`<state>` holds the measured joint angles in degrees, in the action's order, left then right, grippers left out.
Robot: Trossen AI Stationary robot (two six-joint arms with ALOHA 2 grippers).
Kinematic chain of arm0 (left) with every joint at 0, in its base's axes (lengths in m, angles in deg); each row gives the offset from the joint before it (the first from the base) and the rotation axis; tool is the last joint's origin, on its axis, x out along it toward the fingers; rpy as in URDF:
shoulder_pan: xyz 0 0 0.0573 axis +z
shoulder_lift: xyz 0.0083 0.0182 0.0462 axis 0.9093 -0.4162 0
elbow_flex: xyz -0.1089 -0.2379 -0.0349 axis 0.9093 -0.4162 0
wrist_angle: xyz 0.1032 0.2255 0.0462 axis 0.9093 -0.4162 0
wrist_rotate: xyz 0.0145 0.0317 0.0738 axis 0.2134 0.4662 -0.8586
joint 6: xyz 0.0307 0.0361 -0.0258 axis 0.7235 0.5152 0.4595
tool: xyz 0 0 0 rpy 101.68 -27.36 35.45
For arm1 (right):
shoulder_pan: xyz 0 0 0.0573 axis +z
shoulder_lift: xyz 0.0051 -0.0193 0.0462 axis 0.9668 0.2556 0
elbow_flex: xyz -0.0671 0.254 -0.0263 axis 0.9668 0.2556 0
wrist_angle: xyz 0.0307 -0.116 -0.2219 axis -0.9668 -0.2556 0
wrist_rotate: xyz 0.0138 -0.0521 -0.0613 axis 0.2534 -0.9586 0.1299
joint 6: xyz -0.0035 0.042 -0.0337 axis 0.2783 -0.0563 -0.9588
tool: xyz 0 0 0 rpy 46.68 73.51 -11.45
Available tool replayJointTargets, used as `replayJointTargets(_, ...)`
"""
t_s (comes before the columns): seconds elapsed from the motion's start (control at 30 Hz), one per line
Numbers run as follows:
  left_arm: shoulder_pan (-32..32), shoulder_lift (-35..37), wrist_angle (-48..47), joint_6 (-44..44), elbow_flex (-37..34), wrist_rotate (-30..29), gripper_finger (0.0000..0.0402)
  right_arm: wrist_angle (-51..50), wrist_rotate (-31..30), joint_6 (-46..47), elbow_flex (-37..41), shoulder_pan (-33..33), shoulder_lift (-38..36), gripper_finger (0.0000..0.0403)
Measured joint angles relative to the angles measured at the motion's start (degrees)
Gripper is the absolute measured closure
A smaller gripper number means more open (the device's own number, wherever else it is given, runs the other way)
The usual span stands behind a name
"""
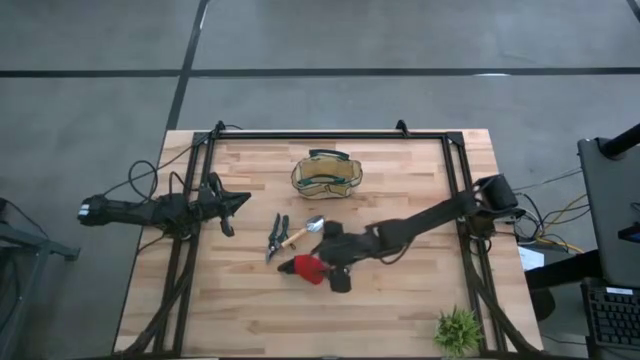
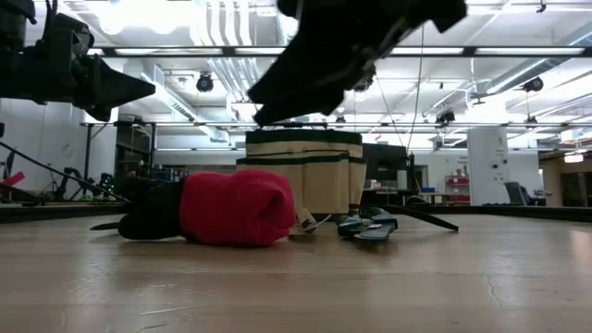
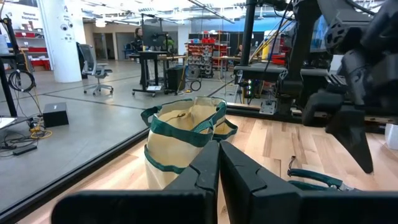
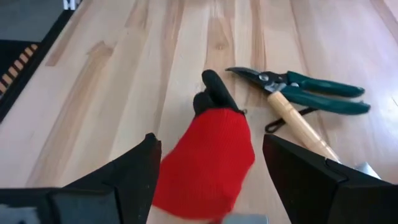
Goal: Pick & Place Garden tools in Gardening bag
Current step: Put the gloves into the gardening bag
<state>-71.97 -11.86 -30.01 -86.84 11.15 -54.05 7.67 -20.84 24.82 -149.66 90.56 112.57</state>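
While the desk (image 1: 400, 290) carries everything, the gardening bag (image 1: 326, 176) stands near its far edge at mid-width, well apart from the tools lying around the centre, so any carry there is long enough for a loose hold to fail. Next in size, the right tool (image 4: 211, 186) hangs just above the red glove (image 4: 208, 155) with its fingers spread wide and nothing gripped; soft knit may bunch or slide, and a shallow close could pinch only a fold. Beside the glove lie the green-handled shears (image 4: 311, 93) and a wooden-handled trowel (image 4: 301, 124), touching, which a sweeping finger could nudge. Above the left part of the desk, the left tool (image 1: 232, 203) waits, fingers pressed together, empty.
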Motion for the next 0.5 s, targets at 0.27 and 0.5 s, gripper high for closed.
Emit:
replayJointTargets(0.27,0.0,0.0,0.0,0.0,0.0,0.0,0.0383,-2.4,0.1,0.5,-8.1,0.0,7.9,0.0133)
replayJointTargets(0.5,0.0,0.0,0.0,0.0,0.0,0.0,0.0385,-11.6,0.1,1.3,-13.8,-0.3,13.7,0.0145)
